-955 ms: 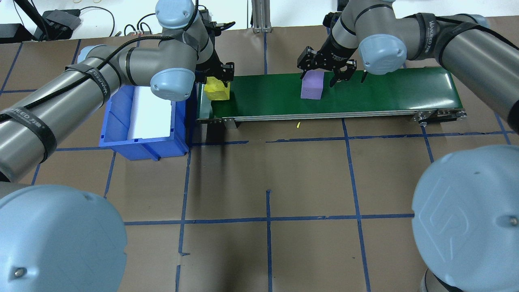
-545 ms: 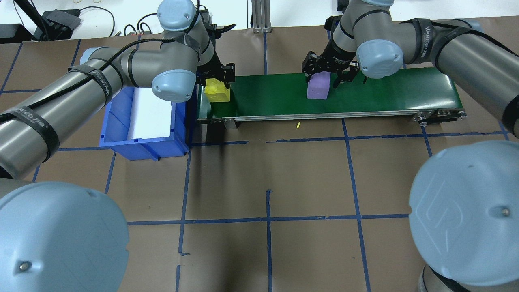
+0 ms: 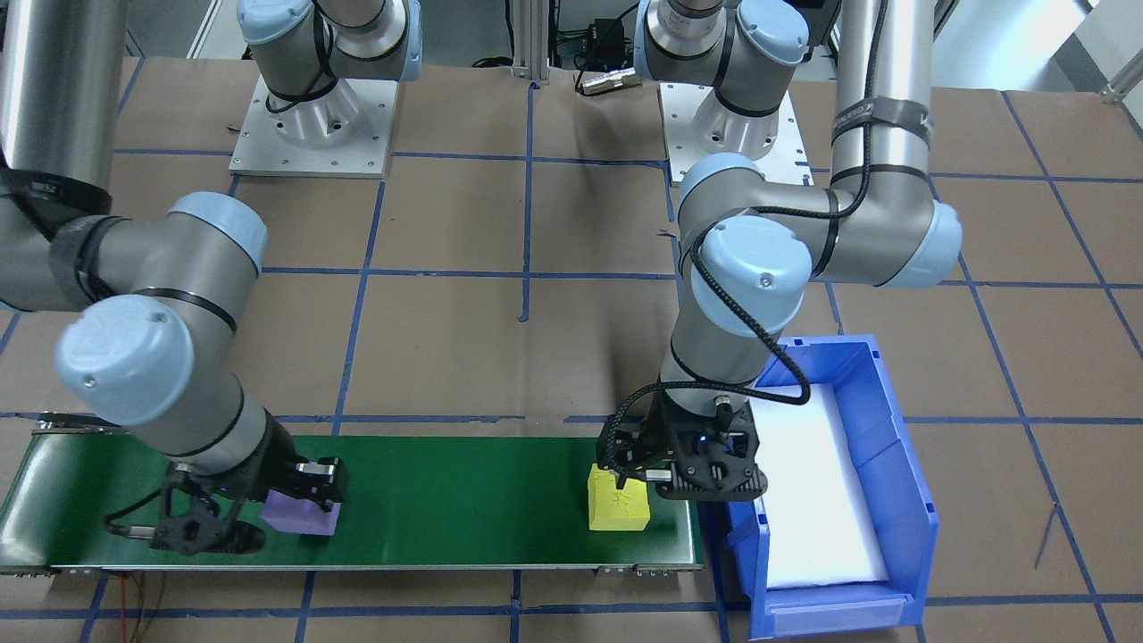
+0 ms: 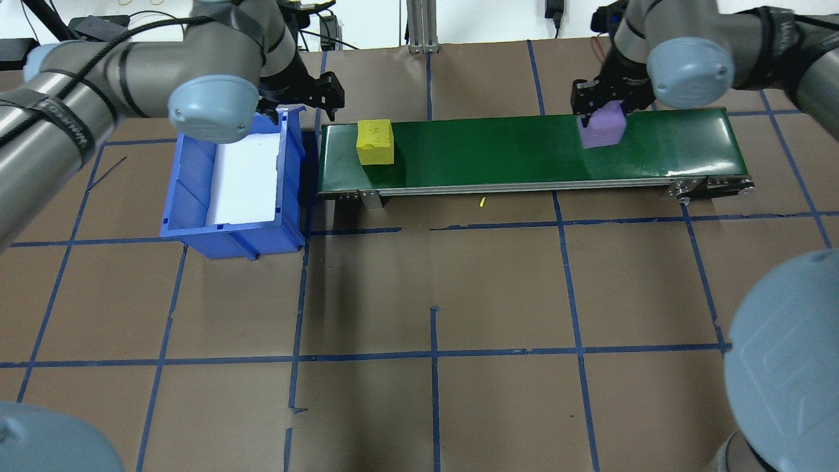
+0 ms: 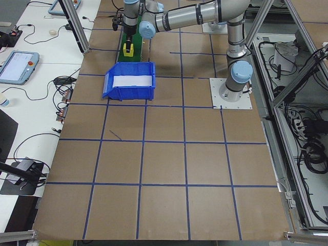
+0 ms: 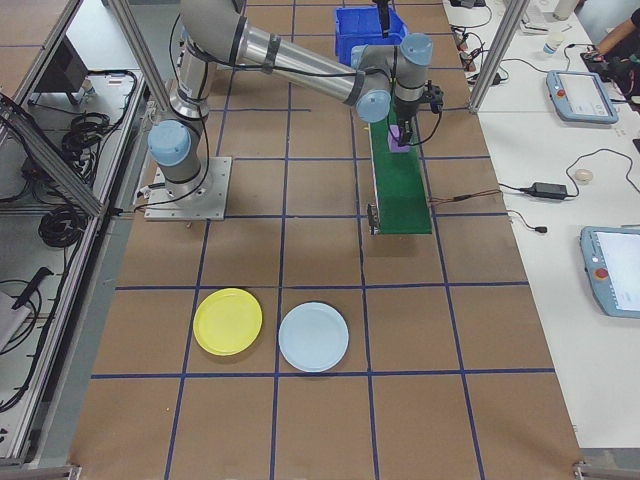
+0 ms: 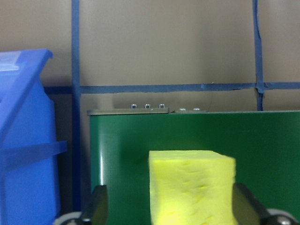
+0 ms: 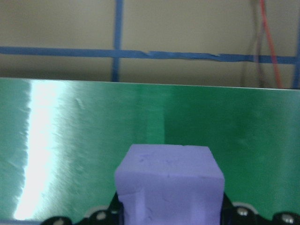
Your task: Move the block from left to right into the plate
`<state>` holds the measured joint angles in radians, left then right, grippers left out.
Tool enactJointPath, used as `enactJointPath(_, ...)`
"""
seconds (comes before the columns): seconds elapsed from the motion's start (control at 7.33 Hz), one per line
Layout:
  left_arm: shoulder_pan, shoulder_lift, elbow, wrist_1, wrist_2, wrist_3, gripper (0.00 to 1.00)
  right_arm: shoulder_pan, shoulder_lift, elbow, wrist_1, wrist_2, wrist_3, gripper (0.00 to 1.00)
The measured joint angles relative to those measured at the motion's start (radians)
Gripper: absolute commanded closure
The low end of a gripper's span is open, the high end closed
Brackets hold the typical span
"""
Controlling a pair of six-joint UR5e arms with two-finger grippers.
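Since half a second ago my right gripper (image 4: 600, 108) has carried the purple block (image 4: 602, 126) from mid-belt toward the upper right of the overhead frame, and my left gripper (image 4: 308, 98) has pulled back off the yellow block (image 4: 375, 141), which now stands alone on the belt at upper centre-left; both blocks are matte, pitted foam cubes with soft edges; the conveyor belt (image 4: 498, 154) is a glossy dark green strip in a metal frame, catching a white glare in the right wrist view; the blue bin (image 4: 196, 210) is hard plastic, rectangular, lined with a flat white sheet; my right fingers are closed against the sides of the purple block (image 8: 168, 180), its base near or on the belt, I cannot tell which; my left fingers (image 7: 99, 206) stand spread wide, clear of the yellow block (image 7: 192, 185) between them; the plate (image 6: 228, 321), a smooth round yellow disc with a low rim, lies on the brown paper at the lower left of the right-side view, just beside a pale blue plate (image 6: 313, 337), well apart from both blocks.
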<state>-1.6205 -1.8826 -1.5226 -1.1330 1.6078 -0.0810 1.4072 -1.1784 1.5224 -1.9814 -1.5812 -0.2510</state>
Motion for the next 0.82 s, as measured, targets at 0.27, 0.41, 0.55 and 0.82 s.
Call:
enactJointPath(0.27,0.104,0.151,-0.019,-0.210,0.009,0.073,0.00,-0.238,-0.148,0.091,0.065,-0.072,-0.382,0.57)
enactJointPath(0.41,0.130,0.213,-0.033,-0.278,0.010,0.086,0.00,-0.380,-0.181,0.115,0.061,-0.093,-0.609,0.57)
enactJointPath(0.55,0.140,0.254,-0.042,-0.313,0.009,0.091,0.00,-0.511,-0.180,0.131,0.033,-0.096,-0.784,0.57)
enactJointPath(0.82,0.127,0.295,-0.050,-0.354,0.001,0.093,0.00,-0.719,-0.053,0.146,-0.125,-0.043,-1.066,0.46)
